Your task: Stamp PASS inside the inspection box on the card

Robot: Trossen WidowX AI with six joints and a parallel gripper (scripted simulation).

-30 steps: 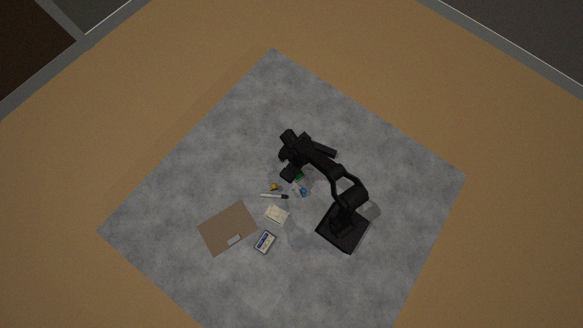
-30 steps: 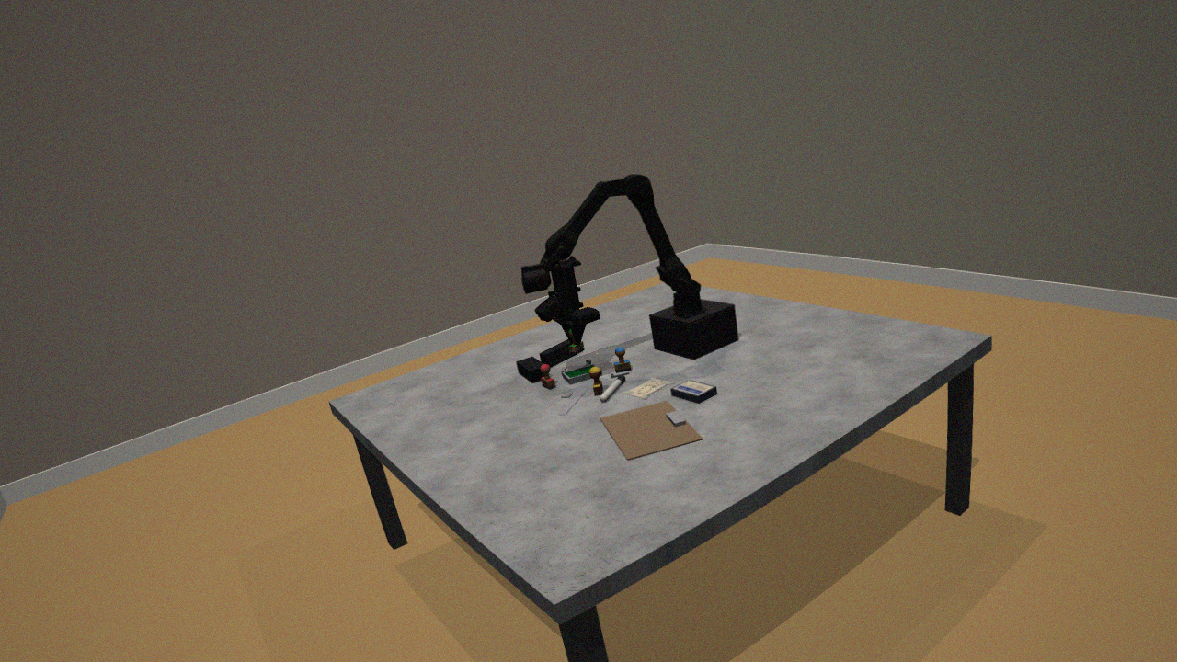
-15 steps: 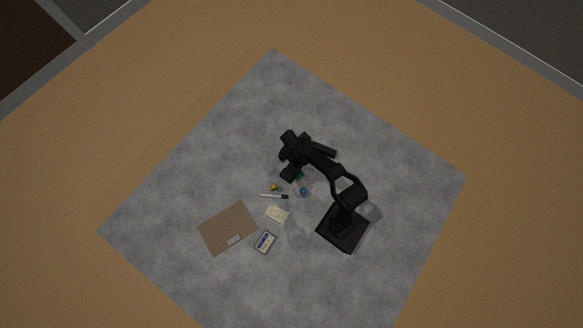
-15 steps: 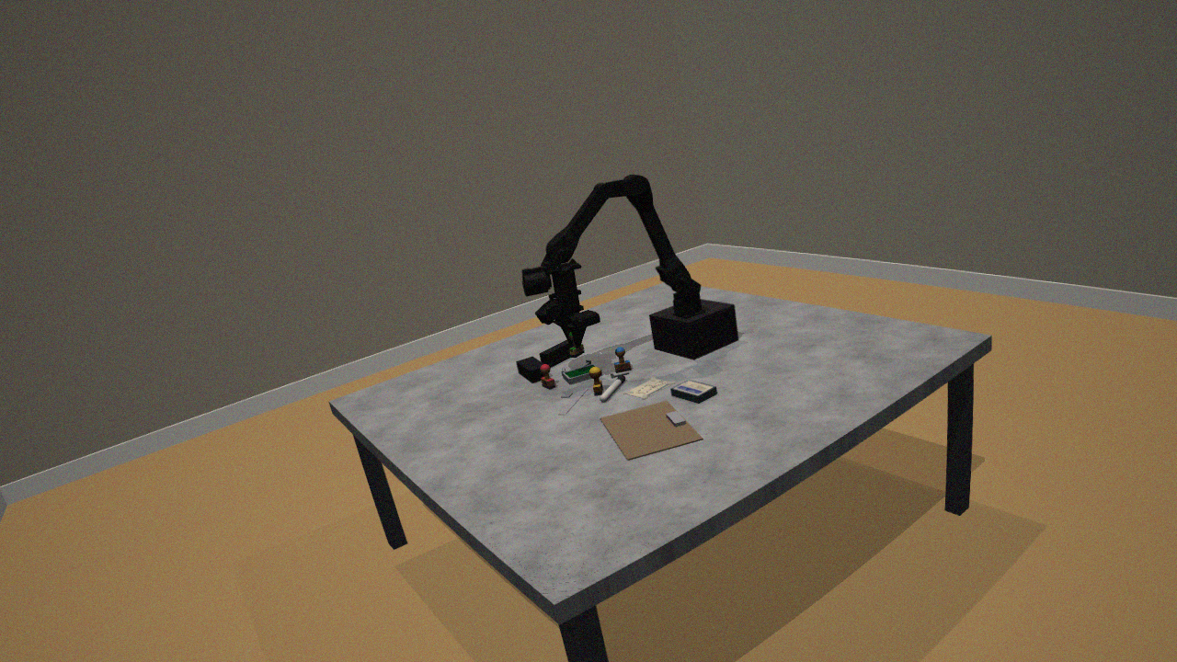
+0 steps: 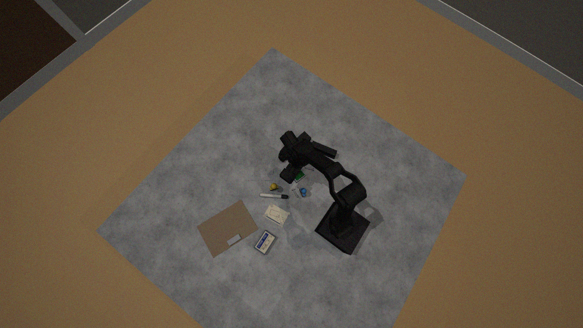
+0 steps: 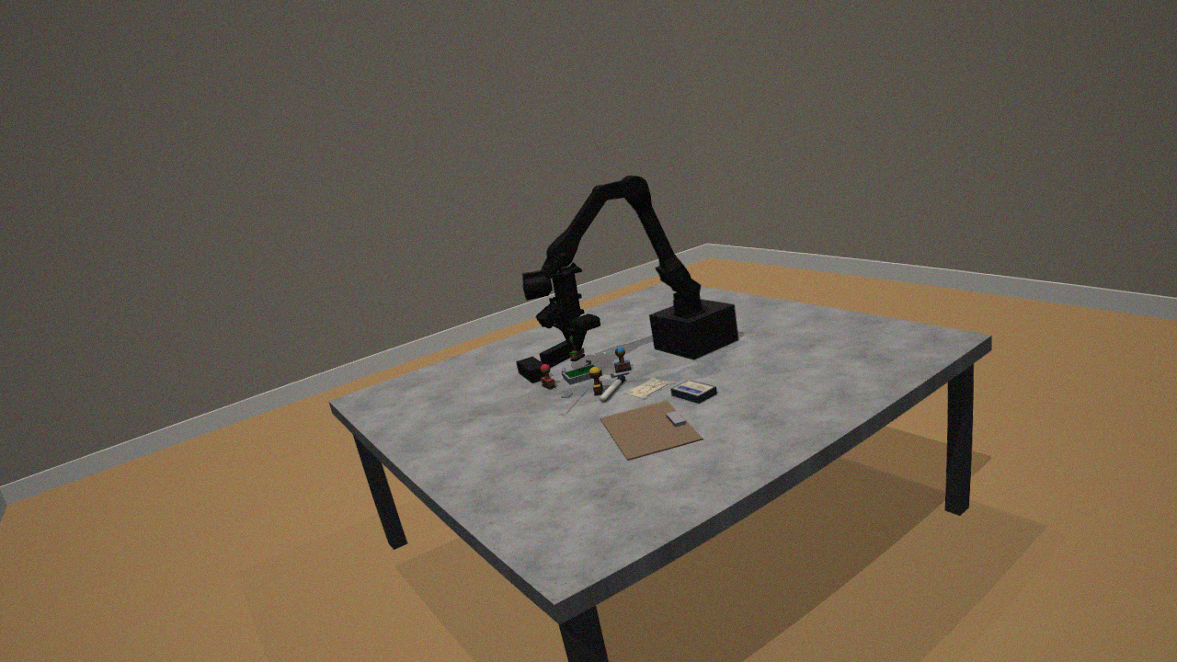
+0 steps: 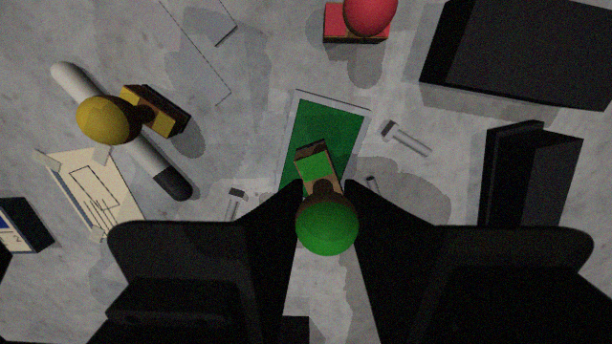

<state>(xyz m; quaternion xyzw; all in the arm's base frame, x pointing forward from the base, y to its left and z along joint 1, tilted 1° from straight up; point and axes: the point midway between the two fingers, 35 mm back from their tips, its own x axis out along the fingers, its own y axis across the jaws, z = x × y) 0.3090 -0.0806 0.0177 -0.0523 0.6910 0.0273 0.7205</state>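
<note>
My gripper (image 7: pixel 323 186) is shut on the green-knobbed stamp (image 7: pixel 327 228) (image 6: pixel 576 354), whose wooden base points down; its face and wording are hidden. In the wrist view the base overlaps the lower part of the open green ink pad (image 7: pixel 330 119) (image 5: pixel 299 175) (image 6: pixel 578 374). In the exterior view a gap shows between the stamp and the pad below. The cream card (image 7: pixel 125 196) (image 5: pixel 282 219) (image 6: pixel 647 388) lies taped to the bench left of the pad in the wrist view. Its outlined box (image 7: pixel 104 185) shows no print. In the top view the arm hides the gripper and stamp.
A yellow stamp (image 7: pixel 103 119) (image 5: pixel 273 186) and a marker (image 7: pixel 76 81) (image 5: pixel 268 195) stand and lie between pad and card. A red stamp (image 7: pixel 370 14), a blue stamp (image 5: pixel 303 191), dark blocks (image 7: pixel 531 53), bolts (image 7: pixel 408 139), a blue-labelled stamp pad (image 5: pixel 264 242) and a brown board (image 5: pixel 224 224) surround them.
</note>
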